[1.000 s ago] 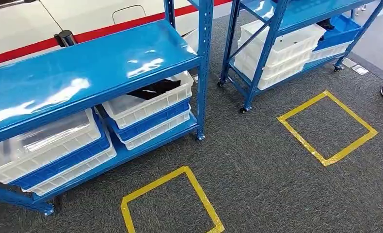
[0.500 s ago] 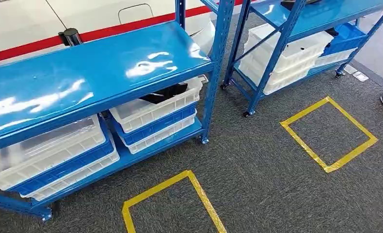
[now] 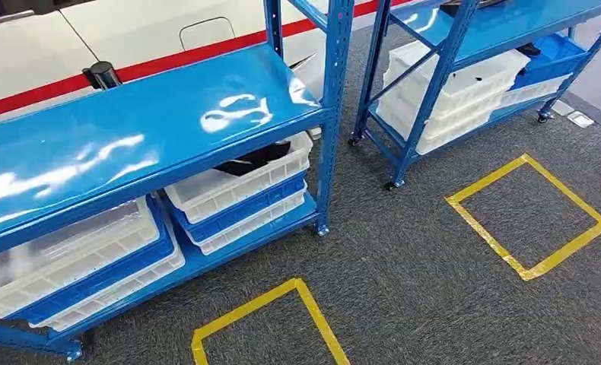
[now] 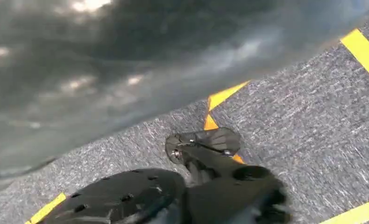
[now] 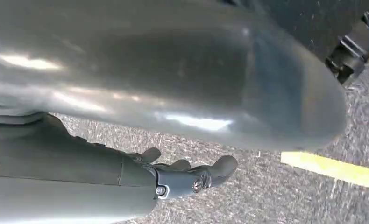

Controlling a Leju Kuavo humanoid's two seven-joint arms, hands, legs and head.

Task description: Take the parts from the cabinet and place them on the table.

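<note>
A black part [image 3: 253,158] lies in a white bin [image 3: 206,190] on the low shelf of the near blue rack [image 3: 130,129]. The bin sits on a blue bin and another white one. The rack's top shelf is bare and glossy. A second blue rack [image 3: 427,84] farther right holds stacked white bins [image 3: 449,91] and a blue one [image 3: 552,57]. My right hand [image 5: 187,176] hangs over the grey carpet, fingers stretched out, holding nothing. My left hand [image 4: 210,154] also hangs above the carpet, thumb apart from the dark fingers, with nothing in it.
Two yellow tape squares mark the carpet, one in front of the near rack [image 3: 244,304] and one before the second rack [image 3: 486,232]. More stacked bins [image 3: 77,251] fill the near rack's left side. A black post [image 3: 101,74] and a red-striped white panel stand behind.
The whole picture has shifted a little, so the camera has moved; the racks now sit slightly nearer and more to the right. Bins and part lie as before.
</note>
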